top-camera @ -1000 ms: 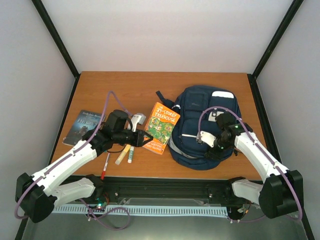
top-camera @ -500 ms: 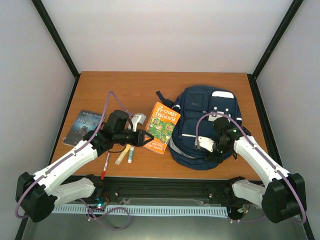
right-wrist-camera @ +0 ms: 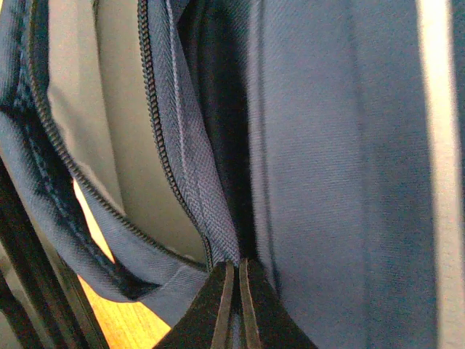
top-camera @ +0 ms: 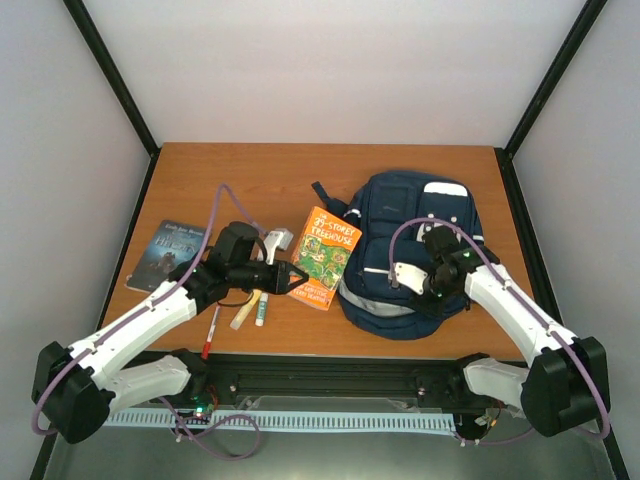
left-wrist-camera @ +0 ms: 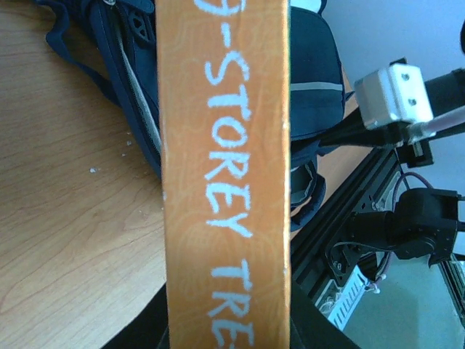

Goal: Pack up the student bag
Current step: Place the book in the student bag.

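Note:
The navy student bag (top-camera: 405,215) lies at the right of the table, its main zip open along the near left side. My right gripper (top-camera: 428,292) is shut on the bag's fabric edge beside the zip teeth, seen close in the right wrist view (right-wrist-camera: 234,273), where the bag (right-wrist-camera: 341,145) fills the frame. My left gripper (top-camera: 296,275) is shut on the spine edge of an orange "Storey Treehouse" book (top-camera: 326,254), just left of the bag. In the left wrist view the book (left-wrist-camera: 225,145) stands on edge in the jaws of the left gripper (left-wrist-camera: 227,331), with the bag (left-wrist-camera: 312,65) behind it.
A dark book (top-camera: 168,254) lies at the far left. A white charger (top-camera: 277,240), a beige marker (top-camera: 245,310), a glue stick (top-camera: 261,311) and a red pen (top-camera: 211,333) lie under and near the left arm. Black frame posts flank the table.
My right wrist dipped toward the near edge and came back up a little, still on the bag's fabric. My left gripper with the orange book edged slightly toward the bag.

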Controlling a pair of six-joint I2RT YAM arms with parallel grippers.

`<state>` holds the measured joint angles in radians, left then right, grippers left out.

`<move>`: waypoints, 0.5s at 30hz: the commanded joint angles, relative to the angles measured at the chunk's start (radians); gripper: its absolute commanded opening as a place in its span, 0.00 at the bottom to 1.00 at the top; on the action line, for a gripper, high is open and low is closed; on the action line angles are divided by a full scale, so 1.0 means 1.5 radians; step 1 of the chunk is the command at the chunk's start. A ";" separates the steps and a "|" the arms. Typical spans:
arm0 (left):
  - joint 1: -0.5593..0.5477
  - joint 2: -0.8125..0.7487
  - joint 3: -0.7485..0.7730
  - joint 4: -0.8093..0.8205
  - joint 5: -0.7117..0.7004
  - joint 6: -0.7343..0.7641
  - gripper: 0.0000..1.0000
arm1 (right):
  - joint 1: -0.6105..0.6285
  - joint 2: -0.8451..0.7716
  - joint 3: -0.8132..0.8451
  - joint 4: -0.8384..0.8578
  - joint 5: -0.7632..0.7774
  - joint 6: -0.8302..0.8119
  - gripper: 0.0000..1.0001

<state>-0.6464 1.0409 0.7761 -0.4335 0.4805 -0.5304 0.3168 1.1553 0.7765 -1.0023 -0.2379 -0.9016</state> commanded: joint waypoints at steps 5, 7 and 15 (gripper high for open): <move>0.000 0.001 0.002 0.080 0.069 -0.014 0.01 | 0.003 -0.009 0.140 0.031 0.047 0.065 0.03; 0.000 -0.001 -0.003 0.080 0.087 -0.017 0.01 | 0.002 -0.005 0.175 0.046 0.073 0.085 0.03; 0.000 -0.052 -0.034 0.043 0.122 -0.016 0.01 | -0.001 0.017 0.216 0.060 0.059 0.108 0.03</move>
<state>-0.6464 1.0283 0.7143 -0.4011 0.6159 -0.5564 0.3164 1.1664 1.0985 -0.9646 -0.1383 -0.7666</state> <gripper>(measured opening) 0.206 0.029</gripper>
